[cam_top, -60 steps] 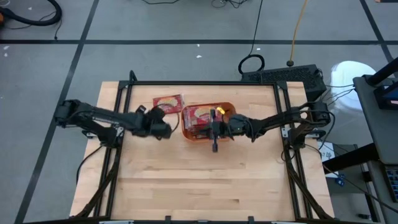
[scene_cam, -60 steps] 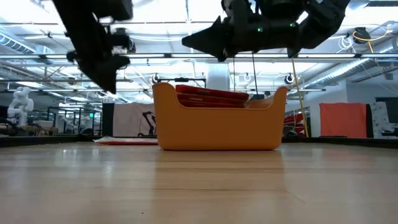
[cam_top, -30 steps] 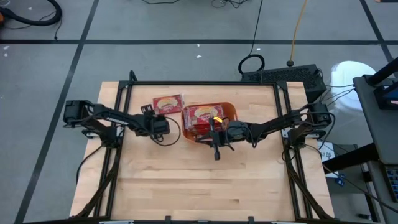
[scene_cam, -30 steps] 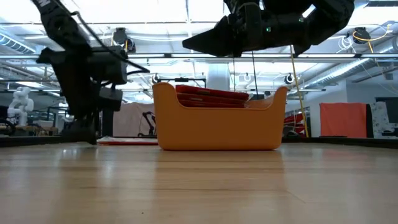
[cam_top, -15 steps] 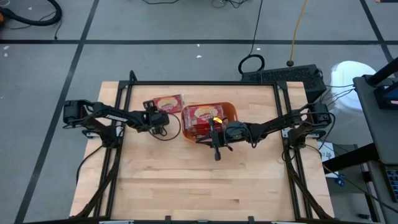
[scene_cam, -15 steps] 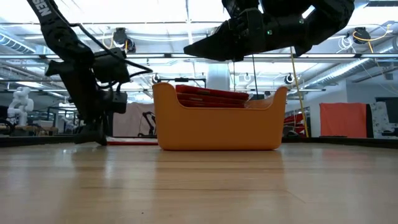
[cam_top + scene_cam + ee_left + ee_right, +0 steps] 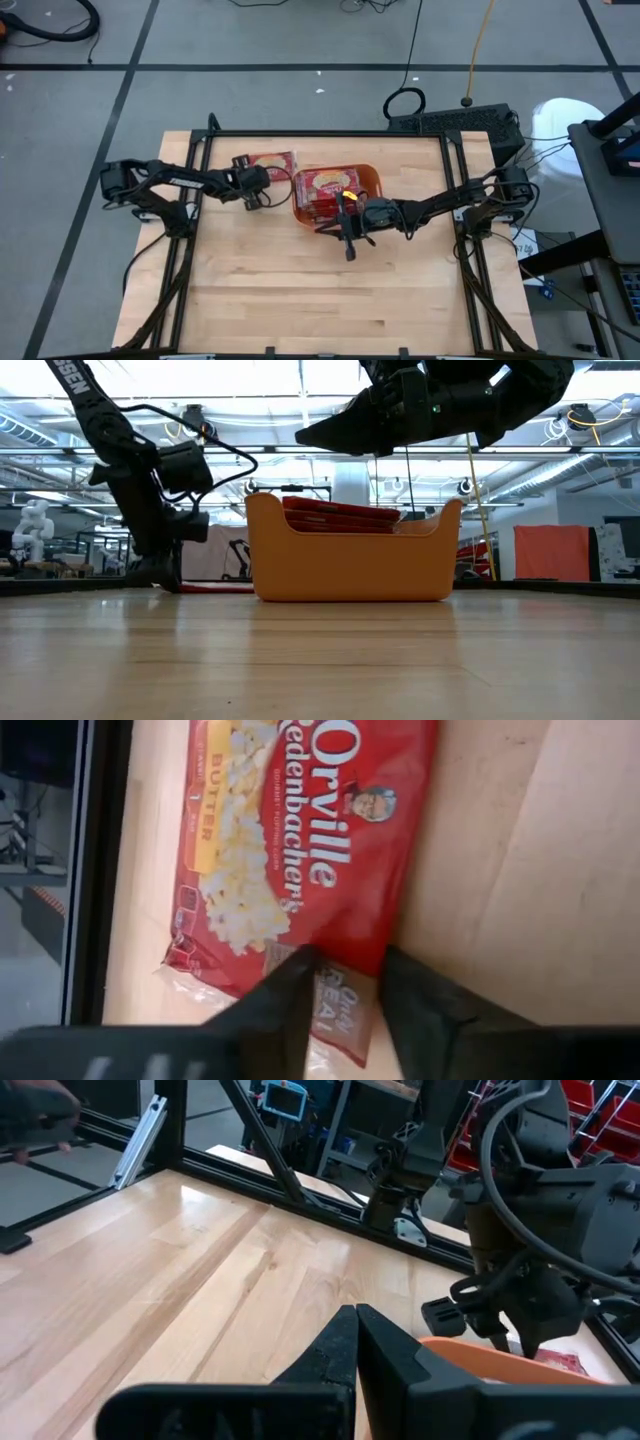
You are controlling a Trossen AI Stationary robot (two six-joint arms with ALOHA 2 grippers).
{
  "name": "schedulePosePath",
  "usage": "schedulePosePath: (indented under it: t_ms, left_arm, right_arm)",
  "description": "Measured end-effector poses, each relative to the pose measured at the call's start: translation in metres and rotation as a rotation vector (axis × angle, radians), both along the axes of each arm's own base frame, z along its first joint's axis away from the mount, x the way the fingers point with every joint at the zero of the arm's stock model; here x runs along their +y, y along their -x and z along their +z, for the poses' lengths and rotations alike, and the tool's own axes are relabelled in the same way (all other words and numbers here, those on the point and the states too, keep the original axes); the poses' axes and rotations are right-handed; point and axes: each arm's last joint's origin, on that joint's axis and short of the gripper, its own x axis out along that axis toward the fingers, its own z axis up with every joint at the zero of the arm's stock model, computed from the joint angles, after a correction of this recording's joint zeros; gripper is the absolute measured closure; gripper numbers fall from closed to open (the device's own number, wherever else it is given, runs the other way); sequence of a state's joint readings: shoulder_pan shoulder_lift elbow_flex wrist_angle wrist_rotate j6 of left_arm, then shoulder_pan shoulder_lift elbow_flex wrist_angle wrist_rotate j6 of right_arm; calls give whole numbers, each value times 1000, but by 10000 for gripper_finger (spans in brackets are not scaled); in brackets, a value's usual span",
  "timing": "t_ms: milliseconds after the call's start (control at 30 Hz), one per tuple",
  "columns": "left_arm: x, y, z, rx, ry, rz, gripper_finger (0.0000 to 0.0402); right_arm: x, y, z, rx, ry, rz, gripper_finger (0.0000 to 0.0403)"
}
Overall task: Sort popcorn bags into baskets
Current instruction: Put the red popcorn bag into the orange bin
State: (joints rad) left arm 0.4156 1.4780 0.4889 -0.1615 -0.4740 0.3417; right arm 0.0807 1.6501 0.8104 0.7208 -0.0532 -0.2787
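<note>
One red popcorn bag (image 7: pixel 272 162) lies flat on the table left of the orange basket (image 7: pixel 371 178); it fills the left wrist view (image 7: pixel 300 840). Several more bags (image 7: pixel 325 185) lie stacked in the basket (image 7: pixel 350 560), and their tops show above its rim (image 7: pixel 340 512). My left gripper (image 7: pixel 254 176) is open and down at the table (image 7: pixel 165 578), with its fingers astride the loose bag's near corner (image 7: pixel 345 980). My right gripper (image 7: pixel 325 224) is shut (image 7: pixel 355 1330). It hovers high over the basket's near side and points left (image 7: pixel 305 435). My left gripper comes from above, slanting from the near side, at the loose bag's near corner (image 7: pixel 345 1015). One fingertip (image 7: pixel 295 970) overlaps the bag and the other (image 7: pixel 400 970) stands at its side edge. Whether they touch the bag, I cannot tell. The bag lies flat on the table.
A black metal frame (image 7: pixel 320 133) runs round the table, close behind the loose bag (image 7: pixel 100 870). Bare wood (image 7: pixel 320 300) fills the table's near half. Cables hang from the left arm (image 7: pixel 225 455).
My left gripper has moved toward the table's far edge, down at table height, until its fingers stand over the loose bag's near corner. The bag has stayed flat where it was.
</note>
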Motion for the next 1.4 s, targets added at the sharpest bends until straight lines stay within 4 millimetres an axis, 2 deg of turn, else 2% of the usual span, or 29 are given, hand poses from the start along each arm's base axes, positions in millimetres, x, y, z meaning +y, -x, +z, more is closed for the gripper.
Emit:
schedulePosePath:
  t_ms: [167,233,433,533,667,833,967,1200,1300,1400]
  left_arm:
    - [1,-2,0,-38,-11,26,374]
    - [2,-2,1,-80,-6,79,391]
    - [-4,-5,1,-172,13,182,396]
    - [-11,-7,9,-225,40,225,397]
    - [-22,-11,31,-345,66,271,398]
    - [-35,-5,61,-463,90,297,399]
    - [-45,6,83,-563,103,309,399]
    - [-67,19,114,-778,146,217,400]
    - [-77,15,121,-849,179,160,400]
    - [-87,12,123,-880,196,108,400]
  right_arm:
    - [0,0,0,1,-3,-1,403]
    - [0,0,0,5,-3,-1,403]
    - [0,0,-1,12,-32,-7,403]
    - [0,1,-3,42,-69,-17,403]
    - [3,2,-6,74,-71,-139,403]
    - [16,4,-5,46,45,-289,399]
    - [24,6,-3,26,128,-340,373]
    - [25,4,2,1,175,-356,297]
    - [29,-6,19,-27,202,-344,265]
    - [38,-20,46,-29,251,-319,239]
